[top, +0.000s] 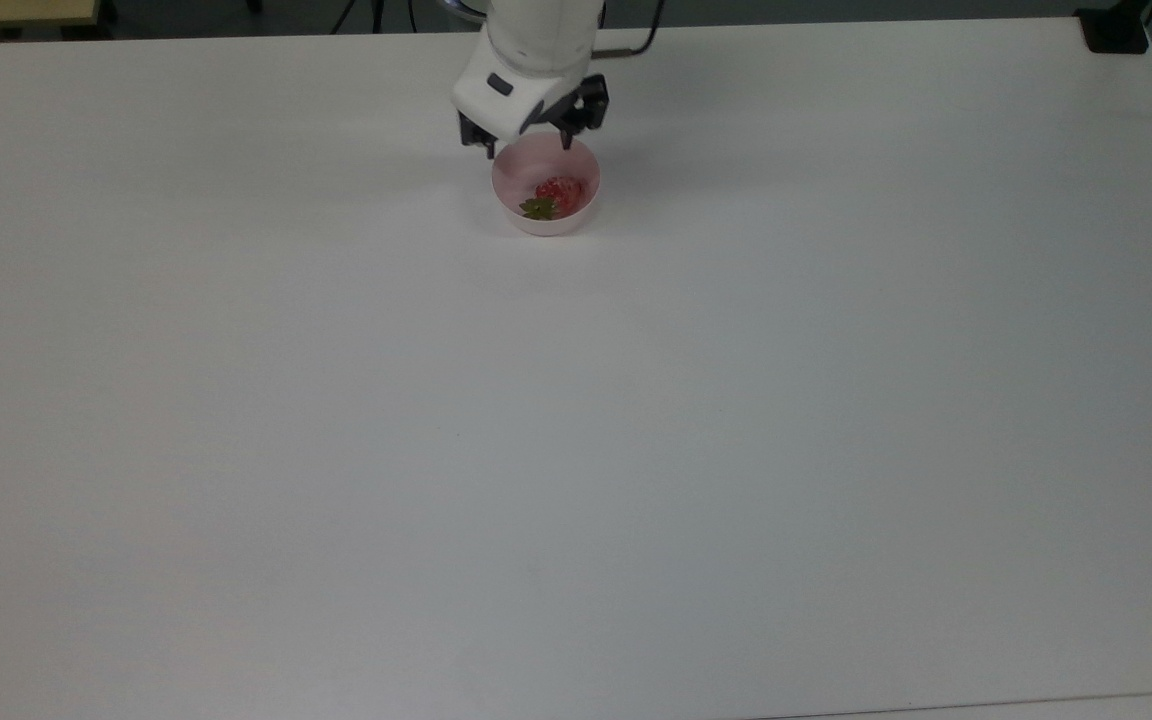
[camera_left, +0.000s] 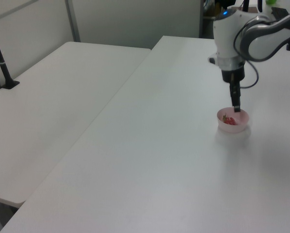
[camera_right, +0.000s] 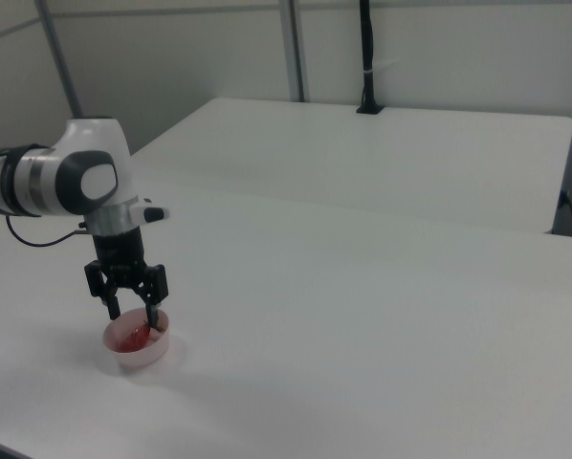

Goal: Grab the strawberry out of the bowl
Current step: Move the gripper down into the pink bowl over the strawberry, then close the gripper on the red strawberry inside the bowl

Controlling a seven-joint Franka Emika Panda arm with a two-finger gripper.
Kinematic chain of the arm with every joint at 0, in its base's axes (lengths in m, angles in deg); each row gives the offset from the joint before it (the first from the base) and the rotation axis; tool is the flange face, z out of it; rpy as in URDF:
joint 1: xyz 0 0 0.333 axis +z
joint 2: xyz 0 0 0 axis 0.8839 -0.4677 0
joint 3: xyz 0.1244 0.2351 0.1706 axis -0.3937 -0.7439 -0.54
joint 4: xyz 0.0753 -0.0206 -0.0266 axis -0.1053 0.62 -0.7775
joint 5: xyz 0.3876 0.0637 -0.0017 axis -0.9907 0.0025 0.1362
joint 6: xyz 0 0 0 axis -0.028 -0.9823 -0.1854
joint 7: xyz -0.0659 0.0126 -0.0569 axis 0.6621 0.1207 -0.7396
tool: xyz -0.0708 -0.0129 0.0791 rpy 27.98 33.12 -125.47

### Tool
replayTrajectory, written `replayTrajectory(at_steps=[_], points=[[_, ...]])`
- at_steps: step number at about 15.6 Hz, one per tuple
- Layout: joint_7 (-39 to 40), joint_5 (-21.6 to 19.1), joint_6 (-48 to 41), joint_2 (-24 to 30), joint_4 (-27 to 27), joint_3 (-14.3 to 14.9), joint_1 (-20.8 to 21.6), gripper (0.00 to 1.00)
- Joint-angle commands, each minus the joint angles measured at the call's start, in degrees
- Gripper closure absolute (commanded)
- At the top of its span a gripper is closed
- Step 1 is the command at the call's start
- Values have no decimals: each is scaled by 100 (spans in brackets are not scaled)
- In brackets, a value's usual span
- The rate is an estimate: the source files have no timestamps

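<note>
A small round pale pink plastic bowl (top: 546, 186) (camera_left: 233, 121) (camera_right: 138, 344) sits on the wide white bench (top: 576, 420) (camera_left: 174, 160) (camera_right: 382, 316), and the small glossy red toy strawberry with its green leafy cap (top: 554, 195) (camera_left: 229, 120) (camera_right: 136, 334) lies inside that bowl. Right over the bowl hangs the white arm's black end effector (top: 527, 148) (camera_left: 236, 108) (camera_right: 133, 314), pointing straight down with its two fingers spread apart. In the right view the finger tips reach about the bowl's rim, holding nothing.

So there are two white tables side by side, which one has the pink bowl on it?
The table that the gripper hangs over, on the left view's right. It carries the pink bowl with the strawberry; the neighbouring table carries a black post.
</note>
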Motion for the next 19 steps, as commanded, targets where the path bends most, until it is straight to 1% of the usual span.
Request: replayTrajectory(at_steps=[1, 3, 7, 9, 12, 13, 16, 17, 19], points=[[-529, -172, 396, -354, 23, 13, 114, 19], [-608, -181, 581, -460, 14, 4, 105, 23], [-626, -172, 651, -609, 14, 4, 114, 25], [-635, -172, 722, -654, 14, -48, 114, 26], [-748, -172, 713, -689, 14, -84, 114, 41], [-819, -172, 713, -680, 14, -93, 114, 51], [-855, -172, 678, -654, -3, -101, 114, 74], [-854, -181, 669, -645, -12, -101, 105, 79], [-802, -172, 617, -593, -160, -101, 44, 79]])
